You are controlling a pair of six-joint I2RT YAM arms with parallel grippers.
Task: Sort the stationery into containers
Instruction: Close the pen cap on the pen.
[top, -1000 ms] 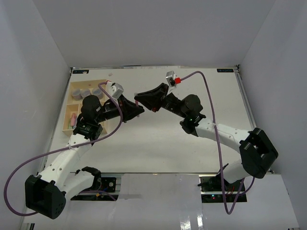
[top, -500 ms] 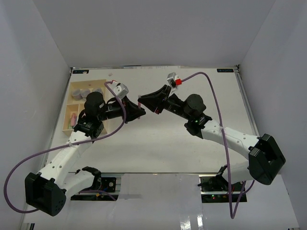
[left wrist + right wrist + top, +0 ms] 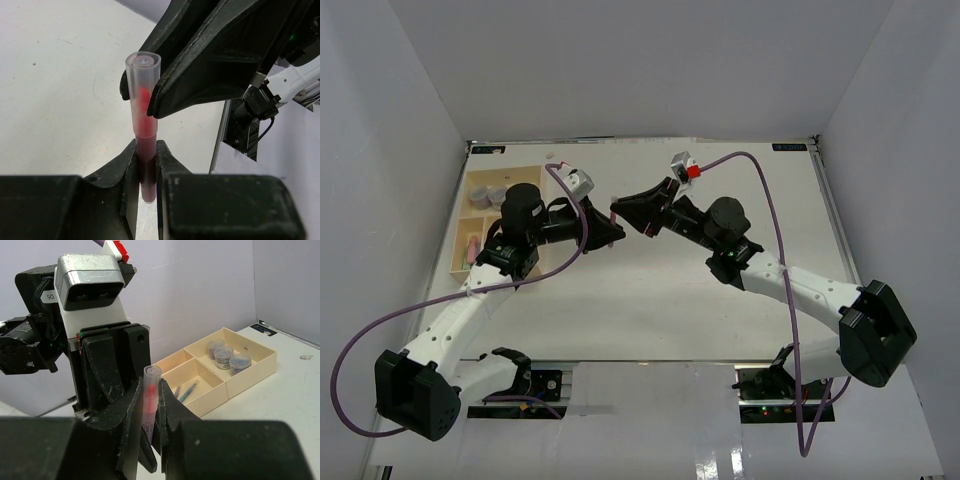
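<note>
A red marker [image 3: 144,125] with a clear cap is held above the table between both grippers, near the middle [image 3: 616,222]. My left gripper [image 3: 145,155] is shut on its dark red body. My right gripper [image 3: 149,390] is shut on the capped end of the same marker [image 3: 150,400], facing the left gripper from the other side. The cream tray [image 3: 460,232] lies at the far left. Its big section holds three grey-purple pots [image 3: 225,356], a smaller section holds two thin pens [image 3: 187,390], and a pink pen [image 3: 473,247] lies in another.
White walls enclose the table on three sides. Purple cables loop from both wrists over the table. The tray's low wall [image 3: 235,385] stands behind my right gripper.
Both grippers, still shut on the marker, have drifted slightly right together. The left arm's wrist has swung up and right.
</note>
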